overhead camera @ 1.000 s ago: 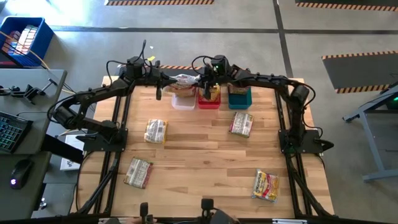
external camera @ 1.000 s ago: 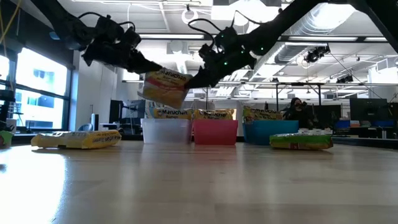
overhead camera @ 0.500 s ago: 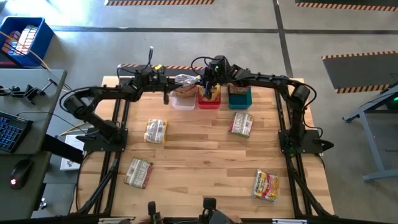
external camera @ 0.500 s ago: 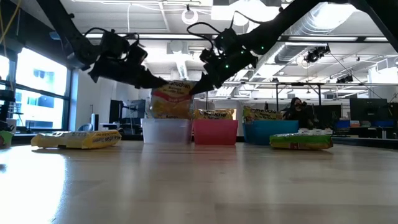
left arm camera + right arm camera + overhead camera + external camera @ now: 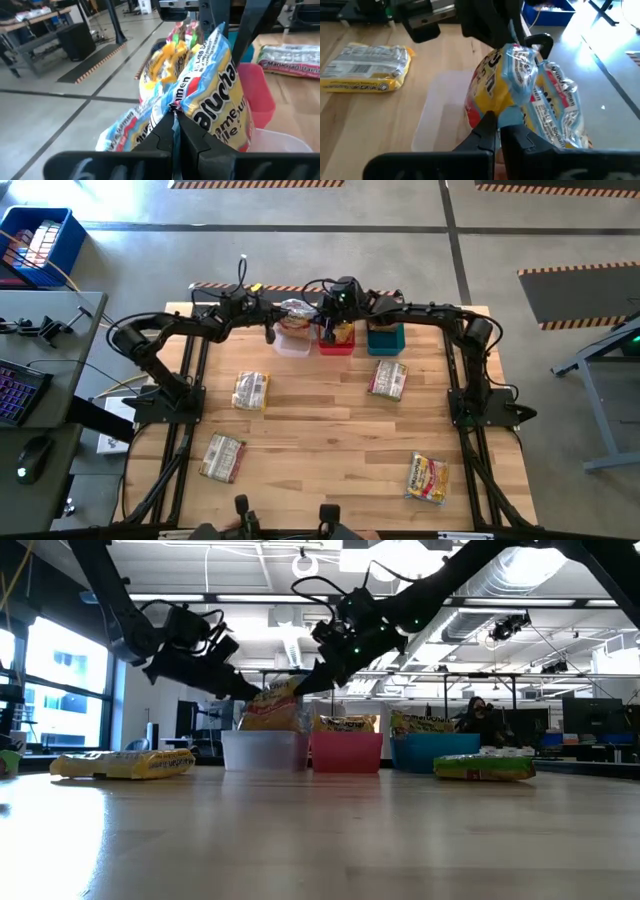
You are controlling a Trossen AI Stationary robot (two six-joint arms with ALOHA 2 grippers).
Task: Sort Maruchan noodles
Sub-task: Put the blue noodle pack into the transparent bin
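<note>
Two grippers are closed on one packet (image 5: 296, 309) at the same time; the left gripper (image 5: 172, 116) is pinched on a crimped edge of it, and the right gripper (image 5: 497, 125) is pinched on the opposite edge, so the packet is stretched between them. It is held over the clear bin (image 5: 293, 342) at the far side of the table (image 5: 330, 430), and in the low view its lower part seems to be already inside the bin's rim; whether it touches the bottom cannot be told.

The packet is judged to be light and thin; its film is crinkled and shiny, so it is probably slippery; the noodle block inside is brittle and could be cracked by a hard squeeze. The flat sealed edge is therefore the best place for a grip, since the film there can be pressed without harm.

Beside the clear bin, a red bin (image 5: 336, 340) and a teal bin (image 5: 385, 338) are seen, each with packets in it. Four more packets are lying flat on the table: one (image 5: 250, 391) near the left arm, one (image 5: 222, 457) nearer the front, one (image 5: 388, 379) just before the teal bin, and one (image 5: 427, 478) at the front right. Each is lying well apart from the others, so an edge can be reached freely.
</note>
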